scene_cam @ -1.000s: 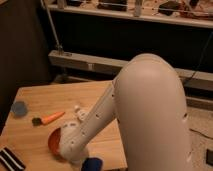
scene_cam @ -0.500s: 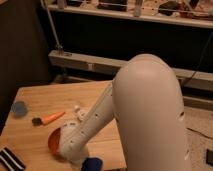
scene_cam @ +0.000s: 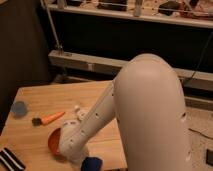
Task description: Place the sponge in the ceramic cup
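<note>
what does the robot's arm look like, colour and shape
The arm is smooth matte off-white: a big rounded shell up close, then a slimmer tube-shaped link with small dark dots along its side. No cables show. The gripper is at the bottom edge, by the orange-red bowl and the sponge, hidden behind the wrist.

Looks like a lab: wooden worktable (scene_cam: 42,100) before cluttered metal shelving (scene_cam: 95,61).
</note>
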You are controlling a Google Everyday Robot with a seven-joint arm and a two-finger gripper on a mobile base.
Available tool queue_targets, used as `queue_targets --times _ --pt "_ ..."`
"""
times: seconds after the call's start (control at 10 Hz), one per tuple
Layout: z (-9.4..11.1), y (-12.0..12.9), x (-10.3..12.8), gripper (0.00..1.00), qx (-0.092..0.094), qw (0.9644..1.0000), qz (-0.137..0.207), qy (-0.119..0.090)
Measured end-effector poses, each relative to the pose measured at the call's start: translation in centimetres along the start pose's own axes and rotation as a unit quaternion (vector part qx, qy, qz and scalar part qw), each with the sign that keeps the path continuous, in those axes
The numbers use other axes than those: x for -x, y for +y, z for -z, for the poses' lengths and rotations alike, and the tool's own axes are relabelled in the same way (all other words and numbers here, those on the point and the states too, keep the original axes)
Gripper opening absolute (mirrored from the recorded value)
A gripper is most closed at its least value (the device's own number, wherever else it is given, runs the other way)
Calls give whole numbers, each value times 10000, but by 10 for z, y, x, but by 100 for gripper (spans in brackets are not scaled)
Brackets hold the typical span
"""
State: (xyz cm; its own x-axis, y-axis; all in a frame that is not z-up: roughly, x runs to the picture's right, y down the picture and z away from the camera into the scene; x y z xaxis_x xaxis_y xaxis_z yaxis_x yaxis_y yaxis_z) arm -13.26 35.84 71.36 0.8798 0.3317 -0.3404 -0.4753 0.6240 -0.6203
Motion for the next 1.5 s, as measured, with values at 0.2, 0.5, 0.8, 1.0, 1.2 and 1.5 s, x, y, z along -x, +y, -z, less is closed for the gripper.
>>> queue_targets --times 0.2,0.5,0.8,1.0,1.2,1.5 --pt "3 -2 1 53 -8 10000 -39 -30" --pt "23 -14 6 53 -109 9994 -210 -251" --pt "51 -30 14 50 -325 9981 -321 -405" --pt "72 -36 26 30 -499 9973 -245 -473" --pt "94 -43 37 23 -659 9961 -207 -544" --pt "128 -61 50 23 -953 9935 -206 -579"
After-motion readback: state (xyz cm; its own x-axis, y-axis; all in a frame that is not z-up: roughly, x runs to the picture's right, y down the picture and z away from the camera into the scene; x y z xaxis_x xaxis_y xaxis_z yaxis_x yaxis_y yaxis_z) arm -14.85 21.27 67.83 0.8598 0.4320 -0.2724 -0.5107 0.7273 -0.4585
